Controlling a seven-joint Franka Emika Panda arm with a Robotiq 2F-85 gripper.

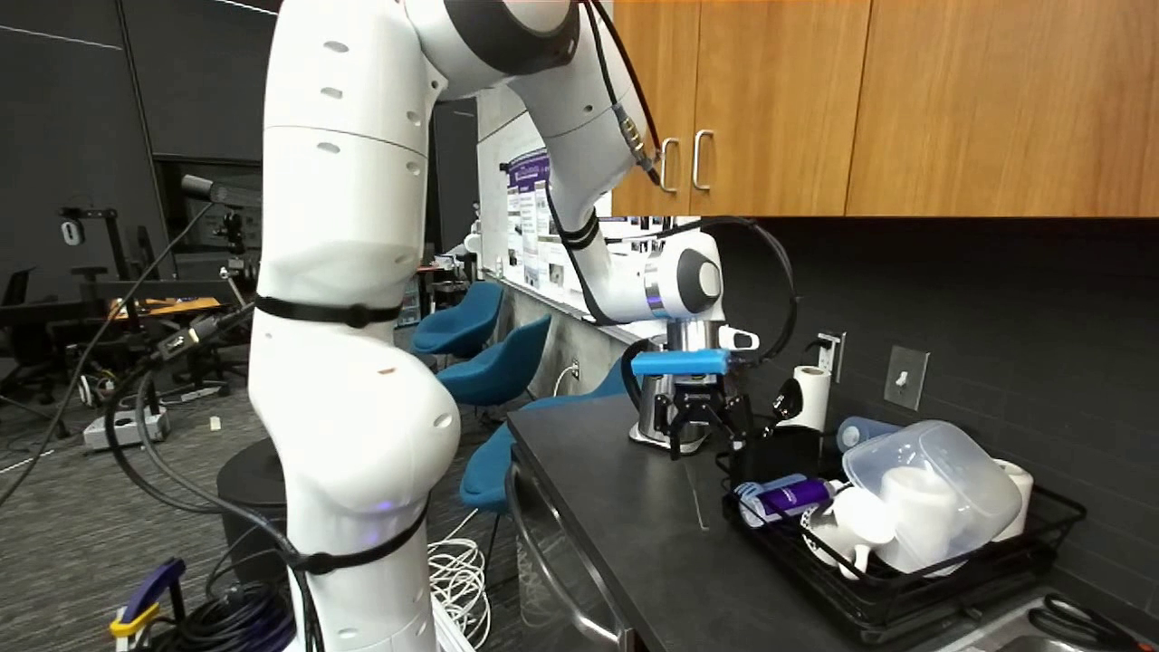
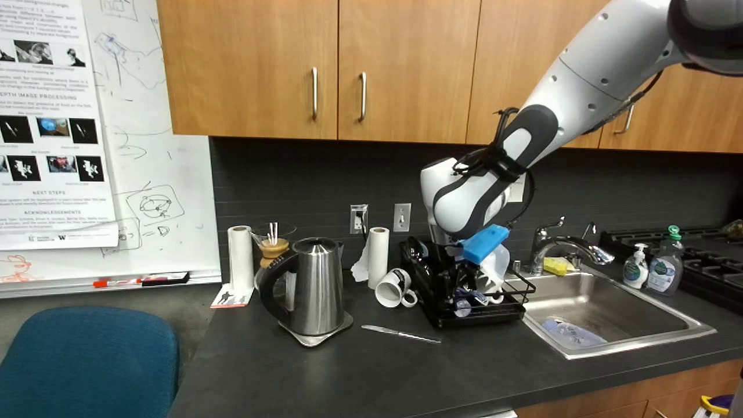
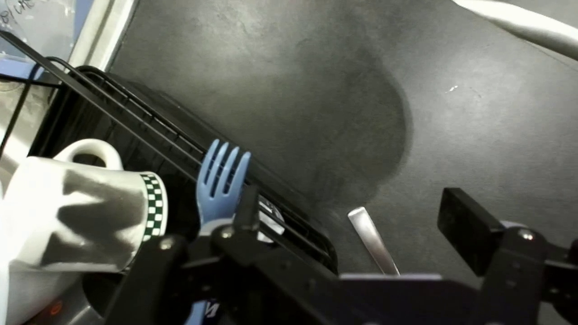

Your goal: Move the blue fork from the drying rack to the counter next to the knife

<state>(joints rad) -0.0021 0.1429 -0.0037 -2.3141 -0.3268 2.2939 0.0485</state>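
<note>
A steel kettle [image 2: 319, 287] stands near a white mug [image 2: 398, 284]

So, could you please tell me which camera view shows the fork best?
The wrist view: the fork shows four clear tines there, though the gripper hides much of its handle. In an exterior view it is small, near a purple bottle; in an exterior view with the faucet, I cannot make it out.

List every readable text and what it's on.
"EPTH IMAGE PROCESSING", cut off at left: poster
"NEXT STEPS": same poster
"ACKNOWLEDGEMENTS": same poster
"D", handwritten: whiteboard
Too small or blurred: remaining poster text, other whiteboard scrawl, soap bottle labels, purple label, handwriting on sink item.
</note>
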